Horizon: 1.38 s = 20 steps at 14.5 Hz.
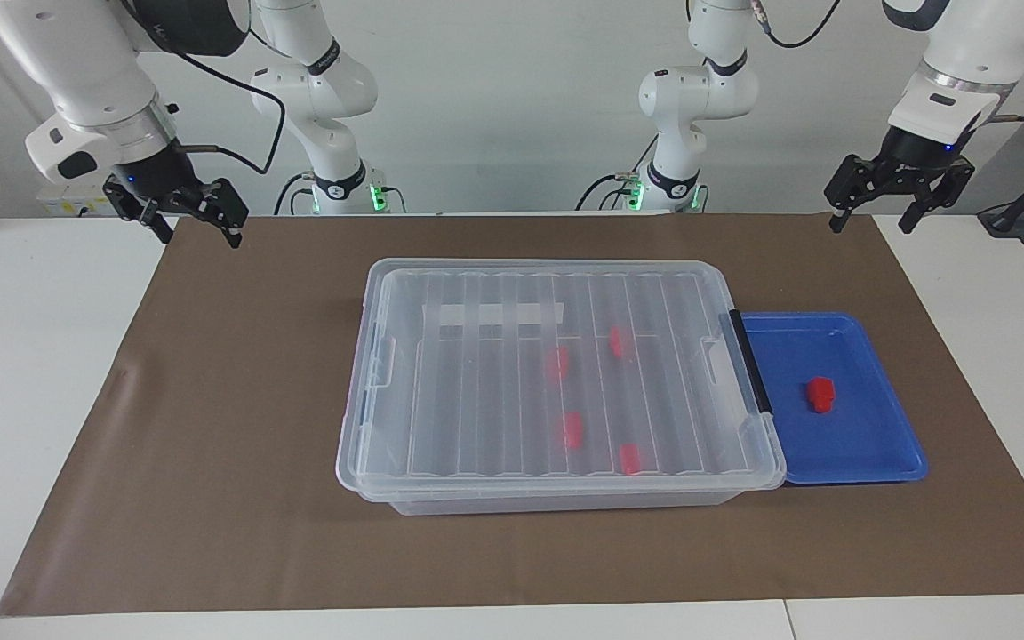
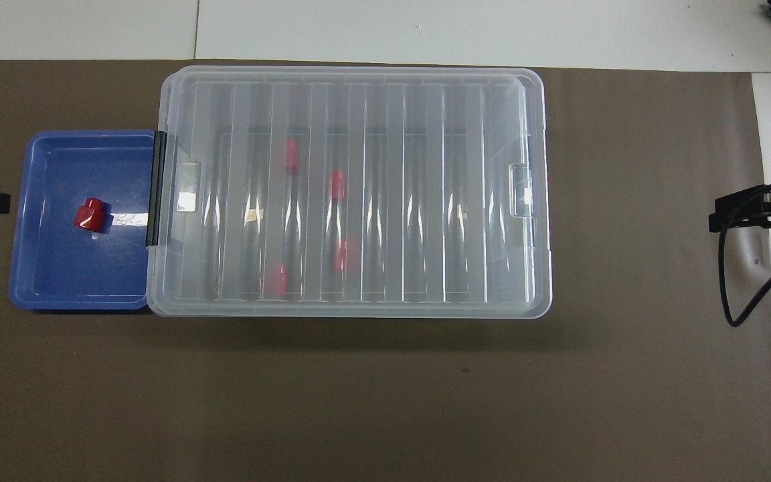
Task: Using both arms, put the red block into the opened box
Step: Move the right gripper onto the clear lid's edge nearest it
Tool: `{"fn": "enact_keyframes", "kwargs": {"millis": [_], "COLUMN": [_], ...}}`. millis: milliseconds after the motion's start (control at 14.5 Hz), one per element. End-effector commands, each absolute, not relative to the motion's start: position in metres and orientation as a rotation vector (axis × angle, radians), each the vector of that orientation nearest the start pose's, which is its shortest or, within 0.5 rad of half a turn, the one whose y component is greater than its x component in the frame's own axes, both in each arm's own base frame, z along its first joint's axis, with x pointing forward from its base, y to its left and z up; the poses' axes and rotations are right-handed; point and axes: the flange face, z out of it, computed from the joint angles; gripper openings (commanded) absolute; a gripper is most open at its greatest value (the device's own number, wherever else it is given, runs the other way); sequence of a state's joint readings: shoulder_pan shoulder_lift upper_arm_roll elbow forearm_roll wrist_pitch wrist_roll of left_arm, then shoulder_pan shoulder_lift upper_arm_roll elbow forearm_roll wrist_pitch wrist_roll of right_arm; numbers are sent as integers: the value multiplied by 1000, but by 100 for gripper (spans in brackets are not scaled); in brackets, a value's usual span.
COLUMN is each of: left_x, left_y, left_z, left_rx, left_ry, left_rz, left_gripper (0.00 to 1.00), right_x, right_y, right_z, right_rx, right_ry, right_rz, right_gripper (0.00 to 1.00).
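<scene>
i see both the left gripper point(image 1: 874, 220) and right gripper point(image 1: 198, 233) wide and empty, but the box point(image 1: 556, 373) lid's on, so the red block point(image 1: 820, 395) can't drop in.

There are five red blocks: one point(image 1: 820, 394) lies in the tray, and four show through the lid of the box, at point(image 1: 557, 363), point(image 1: 616, 341), point(image 1: 572, 429) and point(image 1: 630, 458). There is one clear box point(image 1: 370, 462) with one ribbed lid point(image 1: 476, 373) and one black clip point(image 1: 750, 373). One blue tray point(image 1: 868, 444). One brown mat point(image 1: 210, 427). Two arms, each with one gripper: left point(image 1: 875, 218), right point(image 1: 199, 236).
</scene>
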<state>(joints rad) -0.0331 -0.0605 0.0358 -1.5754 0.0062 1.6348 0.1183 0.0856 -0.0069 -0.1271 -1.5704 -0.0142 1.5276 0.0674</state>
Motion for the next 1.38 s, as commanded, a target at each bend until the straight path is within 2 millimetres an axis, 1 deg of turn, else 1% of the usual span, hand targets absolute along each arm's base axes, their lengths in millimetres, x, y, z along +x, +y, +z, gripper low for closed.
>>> {"fn": "enact_keyframes", "kwargs": {"millis": [0, 207, 275, 344, 482, 551, 688, 826, 895, 964, 1033, 1101, 1170, 1308], "left_x": [535, 535, 535, 535, 535, 535, 535, 535, 535, 535, 535, 535, 535, 535], "left_y": [2, 2, 1, 1, 1, 1, 1, 1, 1, 2, 1, 1, 1, 2], "left_z": [662, 663, 663, 663, 662, 662, 663, 663, 663, 663, 663, 663, 663, 662], "left_rx": [-3135, -3135, -3134, -3134, -3135, -3135, -3134, -3134, -3134, -3135, -3134, -3134, -3134, -3133], "left_ry": [173, 173, 178, 178, 178, 178, 178, 178, 178, 173, 178, 178, 178, 173], "left_rz": [-215, -218, -218, -218, -213, -215, -218, -218, -218, -218, -218, -218, -218, -218], "left_gripper": [100, 100, 100, 100, 100, 100, 100, 100, 100, 100, 100, 100, 100, 100], "right_x": [541, 546, 551, 556, 565, 574, 593, 610, 616, 621, 627, 629, 630, 631], "right_y": [-25, -22, -17, -4, 19, 36, 64, 95, 108, 117, 119, 121, 121, 121], "right_z": [628, 628, 622, 610, 590, 580, 555, 524, 510, 497, 483, 475, 469, 466], "right_rx": [-3131, -3131, -3130, -3127, -3121, -3102, -3060, -3037, -3034, -3037, -3042, -3045, -3048, -3054], "right_ry": [156, 151, 137, 102, 44, 12, -4, -31, -35, -42, -44, -46, -45, -55], "right_rz": [56, 3, -40, -95, -142, -161, -196, -210, -213, -211, -201, -192, -181, -176], "right_gripper": [100, 100, 100, 100, 100, 100, 100, 100, 100, 100, 100, 100, 100, 100]}}
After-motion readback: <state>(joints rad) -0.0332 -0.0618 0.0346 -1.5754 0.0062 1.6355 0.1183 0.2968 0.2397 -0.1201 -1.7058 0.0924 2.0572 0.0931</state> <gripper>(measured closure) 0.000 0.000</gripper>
